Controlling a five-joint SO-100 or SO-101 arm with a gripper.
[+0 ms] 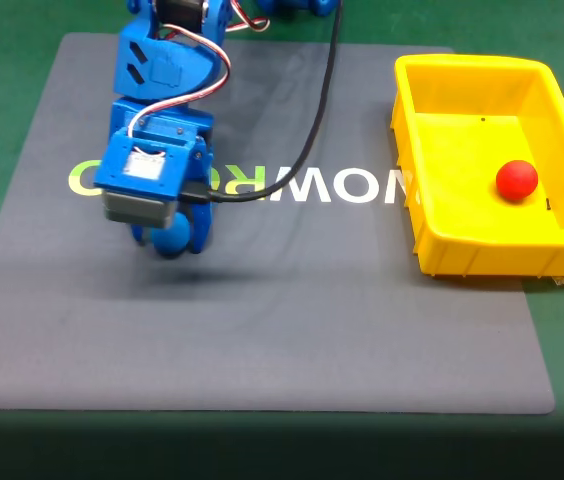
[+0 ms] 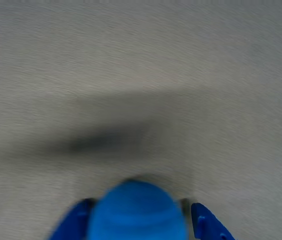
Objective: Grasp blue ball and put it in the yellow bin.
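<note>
On the left of the grey mat (image 1: pixel 262 330) in the fixed view, the gripper (image 1: pixel 169 240) is holding the blue ball (image 2: pixel 137 212) between nearly closed fingers (image 2: pixel 208 225), well apart from the yellow bin (image 1: pixel 462 245) at right, where a red ball (image 1: pixel 516 180) is lying.

In the blurred wrist view, the bottom edge cuts off the blue ball (image 2: pixel 137 212) and the tool (image 2: pixel 140 227).
</note>
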